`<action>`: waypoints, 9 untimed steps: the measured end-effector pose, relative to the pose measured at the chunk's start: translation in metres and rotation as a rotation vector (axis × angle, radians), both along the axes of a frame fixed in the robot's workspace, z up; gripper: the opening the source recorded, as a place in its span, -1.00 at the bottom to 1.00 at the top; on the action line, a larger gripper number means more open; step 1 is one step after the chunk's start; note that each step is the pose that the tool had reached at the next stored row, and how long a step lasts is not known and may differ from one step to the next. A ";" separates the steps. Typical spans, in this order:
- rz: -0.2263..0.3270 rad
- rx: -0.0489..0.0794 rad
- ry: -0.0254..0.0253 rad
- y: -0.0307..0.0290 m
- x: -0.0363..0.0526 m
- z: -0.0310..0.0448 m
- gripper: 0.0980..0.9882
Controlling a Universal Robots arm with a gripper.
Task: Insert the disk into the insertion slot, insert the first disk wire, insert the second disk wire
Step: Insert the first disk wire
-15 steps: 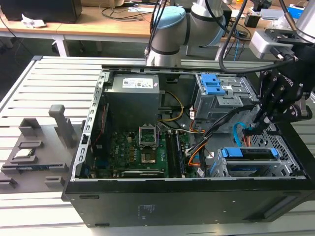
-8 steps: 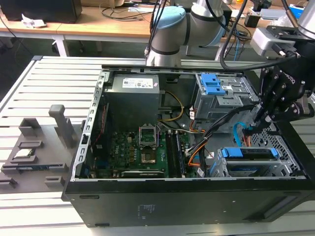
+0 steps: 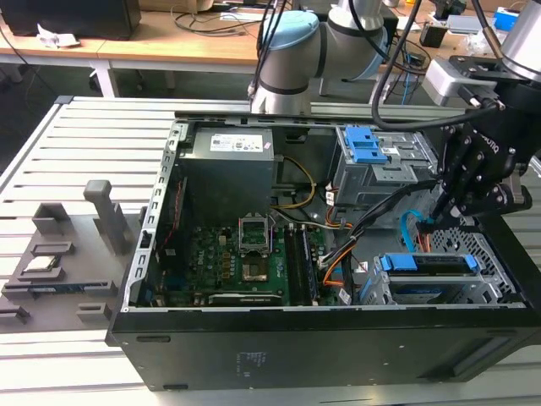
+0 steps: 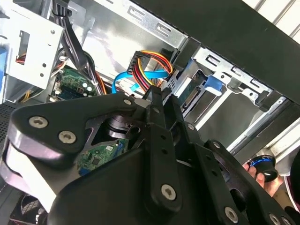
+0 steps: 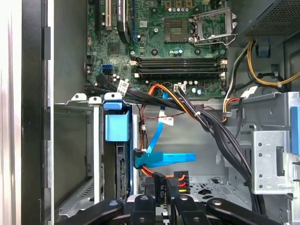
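Note:
The disk [image 3: 427,264], in its bright blue frame [image 5: 116,125], sits inside the insertion slot [image 3: 483,247], a silver perforated cage at the case's front corner. My gripper [image 3: 429,222] hangs just above and behind that cage. In the first wrist view its fingers are shut on the small dark plug [image 5: 159,186] of the first disk wire [image 5: 180,180], the red, orange and black bundle. The second disk wire [image 5: 161,158], a light-blue flat cable, loops beside it. Its connector [image 5: 138,157] lies by the disk's rear edge; I cannot tell whether it is seated. Both wires [image 4: 152,65] show past the fingertips [image 4: 156,96].
A second grey cage with a blue tab [image 3: 365,144] stands behind my gripper. A thick black cable bundle [image 5: 220,133] runs past it to the motherboard [image 3: 245,254]. The power supply [image 3: 230,145] is at the back. A person's hand [image 4: 262,174] shows outside the case.

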State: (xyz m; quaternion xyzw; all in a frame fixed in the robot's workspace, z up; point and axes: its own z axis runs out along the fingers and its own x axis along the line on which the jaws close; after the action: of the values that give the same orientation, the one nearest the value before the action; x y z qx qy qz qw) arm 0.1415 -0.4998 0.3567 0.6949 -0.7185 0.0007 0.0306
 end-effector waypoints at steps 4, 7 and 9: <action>0.000 -0.007 0.0000 -0.0003 -0.0002 -0.0017 -0.68; 0.000 -0.007 0.0000 -0.0003 -0.0001 -0.0017 -0.85; 0.000 -0.007 0.0000 -0.0003 -0.0002 -0.0017 -0.85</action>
State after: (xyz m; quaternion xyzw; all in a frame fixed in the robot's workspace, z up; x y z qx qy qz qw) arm 0.1414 -0.5001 0.3550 0.6947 -0.7185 0.0033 0.0332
